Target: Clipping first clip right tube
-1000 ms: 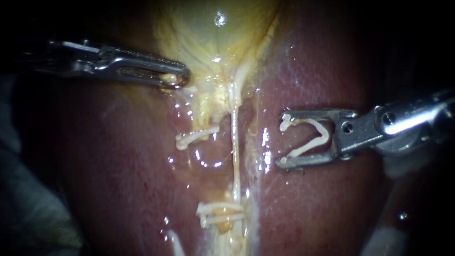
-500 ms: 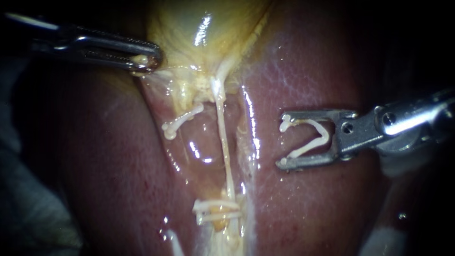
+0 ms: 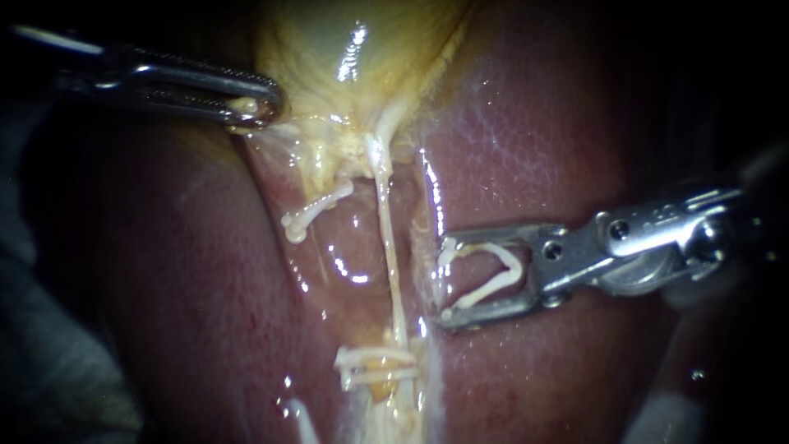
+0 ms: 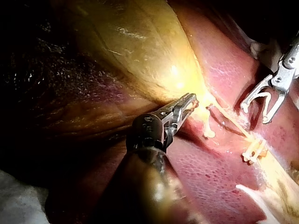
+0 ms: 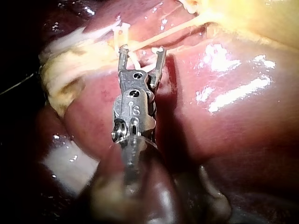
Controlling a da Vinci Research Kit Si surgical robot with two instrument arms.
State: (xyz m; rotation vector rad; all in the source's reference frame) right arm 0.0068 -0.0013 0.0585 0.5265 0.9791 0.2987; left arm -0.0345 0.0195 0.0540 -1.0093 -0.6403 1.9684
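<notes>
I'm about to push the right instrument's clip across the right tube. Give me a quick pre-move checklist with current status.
1. Loaded clip seated in the right instrument's jaws, legs apart: ok.
2. Right tube between the clip's legs: not ok; the tips sit beside it, short of it.
3. Left instrument gripping the gallbladder, tube stretched straight: ok.
4. Bare tube at the target, apart from the single clip and the paired clips: ok.
5. One leg set to pass beneath the tube: cannot tell.
</notes>
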